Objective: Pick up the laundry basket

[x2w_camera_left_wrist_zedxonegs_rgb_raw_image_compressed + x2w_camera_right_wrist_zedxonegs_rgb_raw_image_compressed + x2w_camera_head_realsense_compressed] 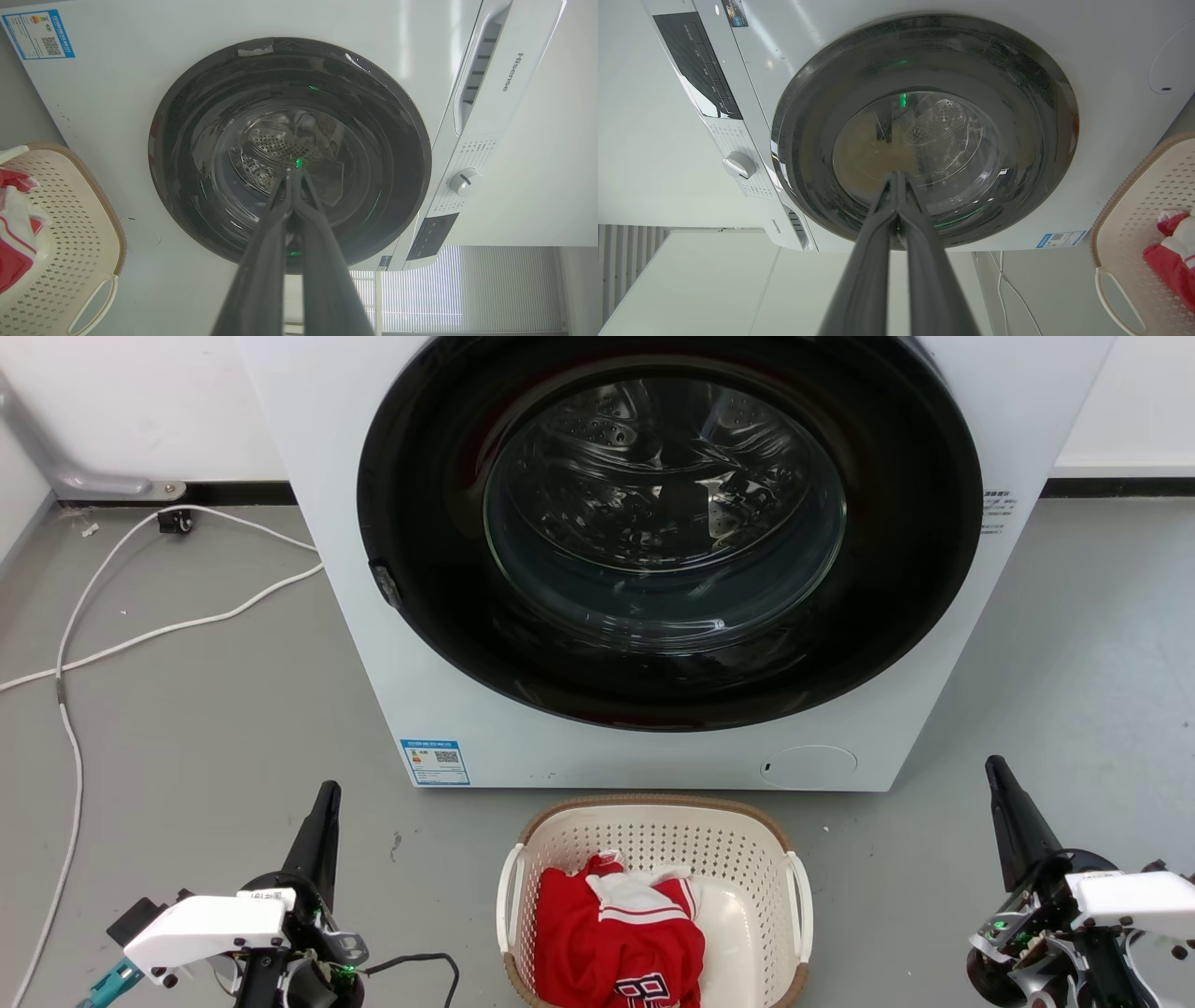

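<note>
- Head view puts the laundry basket (653, 845) at 6 o'clock, upright on the grey floor (187, 728). Its brown rim stops just short of the washing machine (373, 644) at its 12 o'clock. That spot likely suits loading through the round door (663, 523), which appears shut.
- A red and white garment (616, 933) lies bunched inside, towards the basket's 7 o'clock, so the load probably sits a little off-centre.
- White loops stand on the short sides, the left handle (507, 896) at 9 o'clock and the right handle (803, 905) at 3 o'clock, both free.
- The left gripper (329, 798) hangs at the basket's 9 o'clock and the right gripper (999, 775) at its 3 o'clock. Each is well apart from the basket and points toward 12. This flanking stance seems meant for a two-armed lift by the handles.
- Both wrist views show each pair of fingers pressed together, holding nothing.
- A white cable (140, 635) trails over the floor at 10 o'clock, away from the work.
</note>
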